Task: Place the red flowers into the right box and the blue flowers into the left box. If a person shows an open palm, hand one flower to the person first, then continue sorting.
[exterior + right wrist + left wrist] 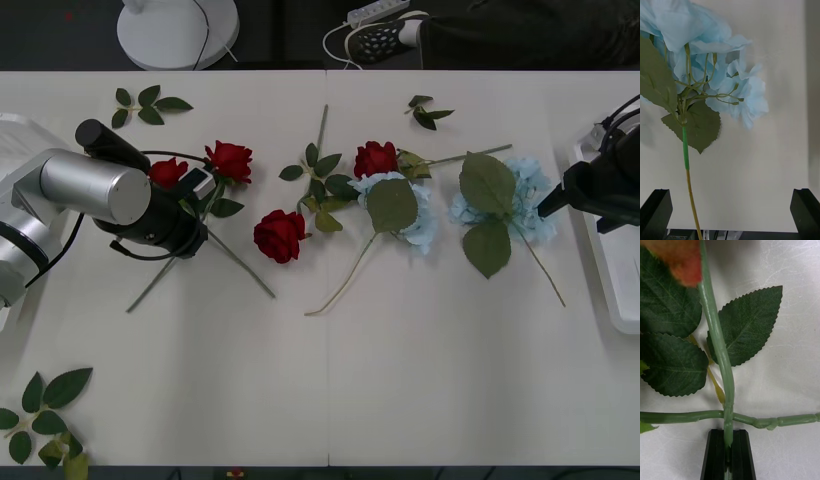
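Leaf sprigs [40, 410] lie at the table's near left corner, closest to the camera, and play no part in the sorting. Across the table [330, 390], from the robot's left to right: two roses [230, 160] with crossed stems under the left arm, a lone rose [279, 236], a fourth rose [376, 158] touching a blue flower [415, 215], then a second blue flower [520, 200] just beside the right gripper [548, 205]. Right box [610, 270] shows as a white tray at the table's right edge; a person's shoe [380, 38] rests beyond the far edge, with no palm offered.

Left gripper [728, 453] has its black fingers clenched on a rose stem [717, 345] where it crosses another stem [681, 416] lying flat. Right gripper's fingers [655, 213] are spread wide, the blue flower's stem [690, 195] running between them, untouched.

Step in hand, as judged: a red rose grasped and a blue flower approached, neither yet lifted. Next, the rose must be raised clear of the crossing stem and carried to the left box.
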You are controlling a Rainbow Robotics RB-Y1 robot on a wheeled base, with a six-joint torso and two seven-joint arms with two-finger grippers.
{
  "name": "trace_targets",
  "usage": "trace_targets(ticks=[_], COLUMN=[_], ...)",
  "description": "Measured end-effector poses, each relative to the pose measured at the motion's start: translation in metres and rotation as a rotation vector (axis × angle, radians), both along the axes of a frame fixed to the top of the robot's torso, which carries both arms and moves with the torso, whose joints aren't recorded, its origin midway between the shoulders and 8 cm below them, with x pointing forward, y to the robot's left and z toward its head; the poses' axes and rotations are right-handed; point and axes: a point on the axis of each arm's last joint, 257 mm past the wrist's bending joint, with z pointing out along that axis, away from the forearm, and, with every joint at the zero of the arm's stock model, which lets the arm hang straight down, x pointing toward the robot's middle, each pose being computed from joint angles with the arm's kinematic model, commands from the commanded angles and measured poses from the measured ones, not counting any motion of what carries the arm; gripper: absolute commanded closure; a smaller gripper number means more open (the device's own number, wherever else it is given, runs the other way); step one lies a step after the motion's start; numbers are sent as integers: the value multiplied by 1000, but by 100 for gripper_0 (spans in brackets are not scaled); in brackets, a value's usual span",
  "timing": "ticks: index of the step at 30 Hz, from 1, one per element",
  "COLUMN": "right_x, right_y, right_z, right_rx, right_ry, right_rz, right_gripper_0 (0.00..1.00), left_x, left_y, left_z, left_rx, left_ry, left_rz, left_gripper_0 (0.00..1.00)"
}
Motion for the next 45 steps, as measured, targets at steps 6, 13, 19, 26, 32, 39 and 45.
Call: trace_targets(ticks=[6, 13, 19, 26, 32, 39, 45], right_x=[5, 15, 24, 20, 19, 19, 18], right_y=[20, 41, 61, 75, 77, 77, 76], right_z=[-17, -37, -57, -75, -82, -83, -83], right_rx=[19, 23, 0, 3, 1, -1, -2], right_ry=[10, -1, -28, -8, 5, 6, 9], right_rz=[11, 22, 56, 68, 63, 62, 62], right_gripper_0=[7, 7, 7, 8, 61, 64, 100], left_x=[-5, -21, -45, -69, -79, -86, -80], left_y=[-6, -10, -33, -104, -151, -217, -253], left_z=[18, 98, 160, 236, 280, 331, 367], left_rx=[12, 36, -83, -467, -740, -1004, -1206], left_ry=[3, -29, -53, -147, -200, -306, -390], left_rz=[-39, -134, -226, -320, -342, -371, -328], left_gripper_0=[100, 100, 100, 100, 100, 100, 100])
